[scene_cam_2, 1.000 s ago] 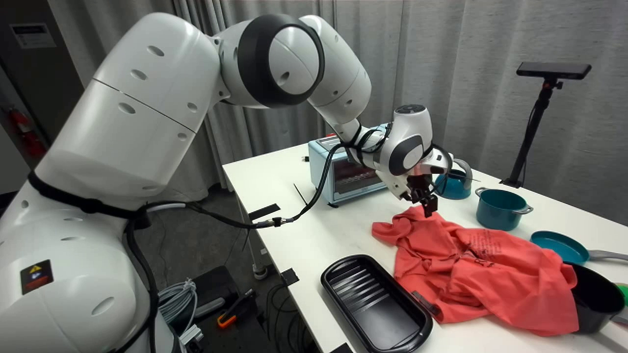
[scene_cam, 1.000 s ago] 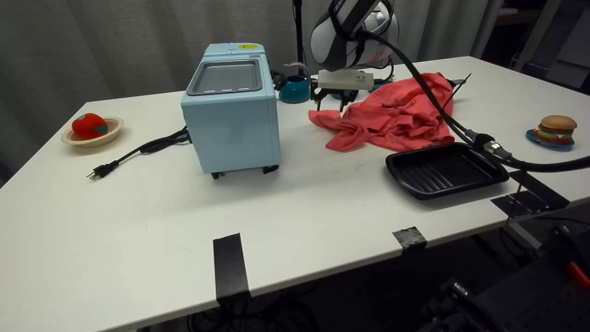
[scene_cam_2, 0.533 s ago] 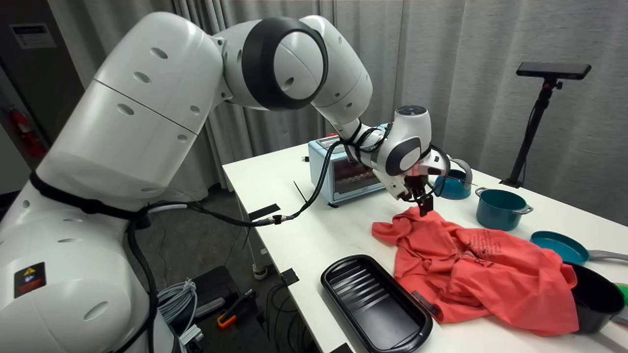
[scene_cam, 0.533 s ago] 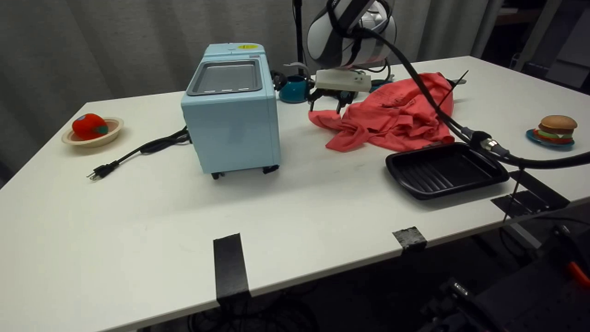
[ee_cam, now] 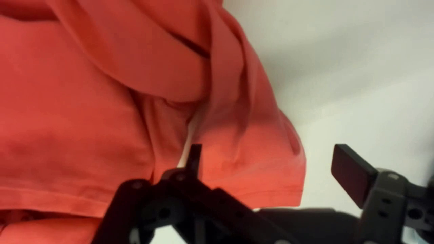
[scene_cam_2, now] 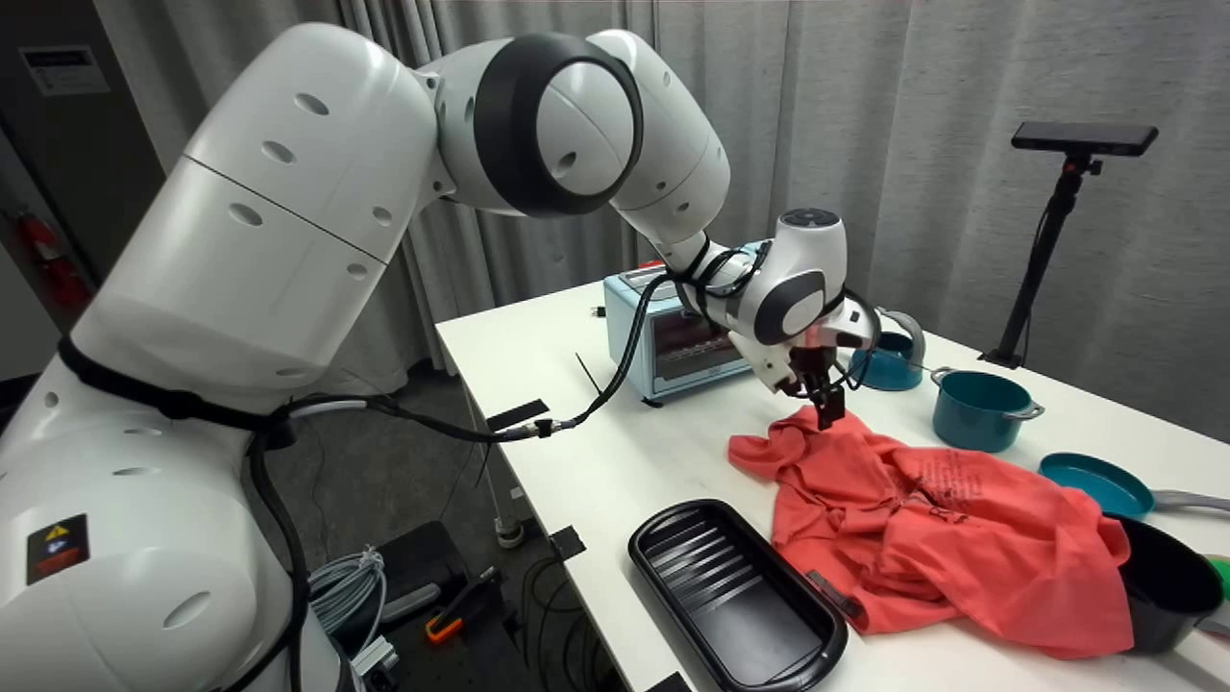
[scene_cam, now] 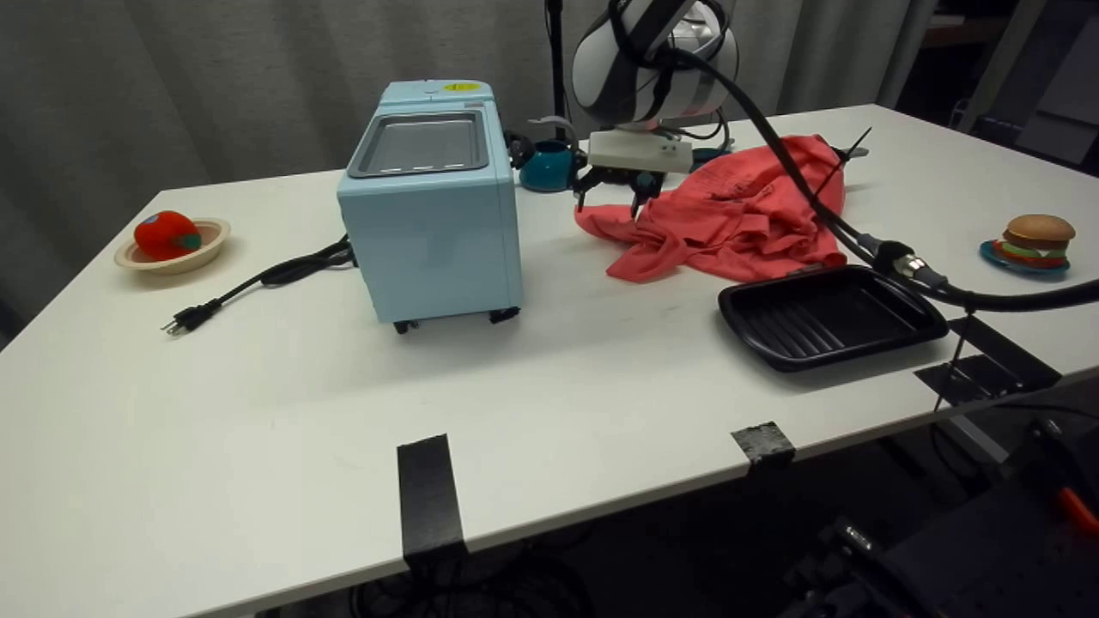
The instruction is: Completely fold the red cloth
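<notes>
Gripper (ee_cam: 266, 154) spread wide over the red cloth (scene_cam_2: 947, 553), contact too close to call! Rumpled, that cloth sits at four o'clock in an exterior view; the burger (scene_cam: 1037, 240), three o'clock, shows in an exterior view alone.

In an exterior view I see a white worktop (scene_cam_2: 625, 471) above a dark grey floor (scene_cam_2: 384, 495), grey curtains (scene_cam_2: 913, 183) hanging in folds along the far side, and a dark panel (scene_cam_2: 82, 144) bearing a sign (scene_cam_2: 65, 72) at far left.
</notes>
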